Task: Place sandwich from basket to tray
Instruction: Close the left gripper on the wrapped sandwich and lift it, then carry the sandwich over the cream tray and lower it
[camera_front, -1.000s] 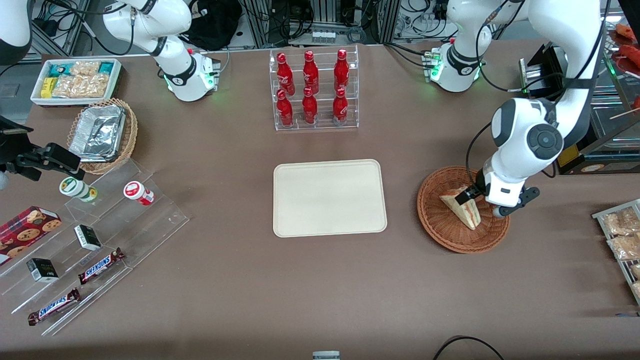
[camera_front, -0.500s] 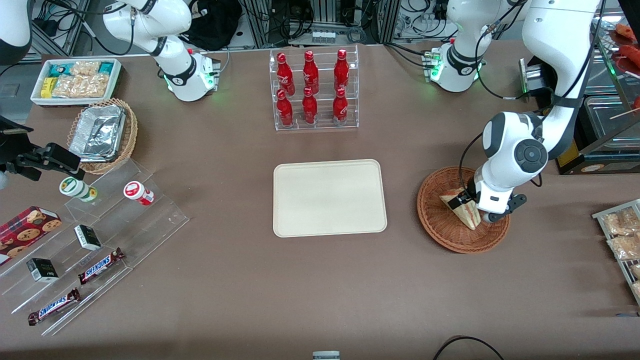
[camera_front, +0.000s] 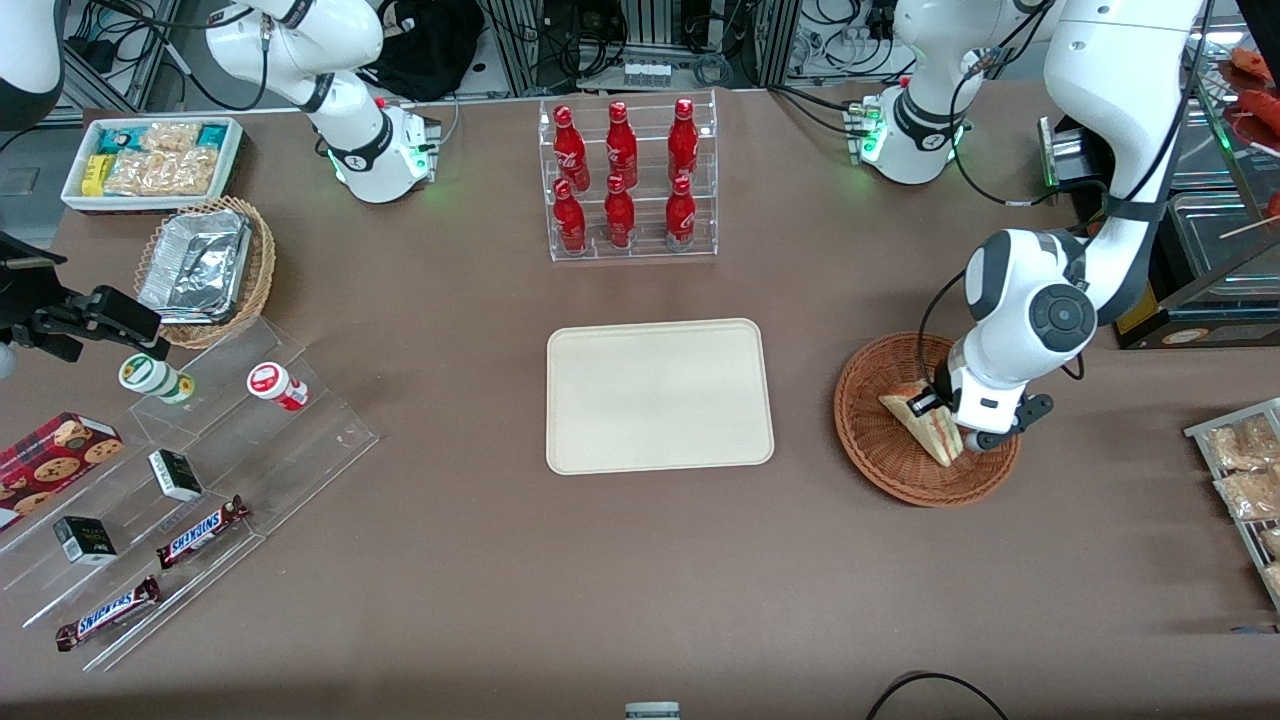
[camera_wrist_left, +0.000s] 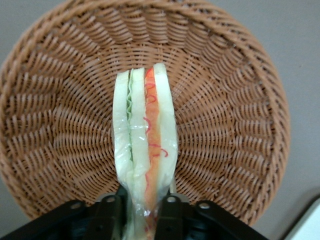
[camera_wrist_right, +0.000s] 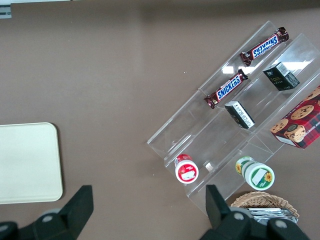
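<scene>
Sandwich (camera_wrist_left: 145, 150) first: it stands on its edge inside the round brown basket (camera_front: 885, 455), wrapped in clear film, with white bread and red, orange and green layers showing. The gripper (camera_wrist_left: 145, 212) is down in the basket with one finger on each side of the sandwich, squeezing its wrapped end. So the claw is pinching the sandwich, but only at one end.

The tray (camera_front: 600, 440) is bare and sits well apart from the basket, toward the parked arm's end of the table.

Here is what could go wrong, I think. The film looks slippery, so the sandwich may slide out when it goes up. The bread is soft, so a hard squeeze could squash it. The long end could droop and catch the basket rim.
</scene>
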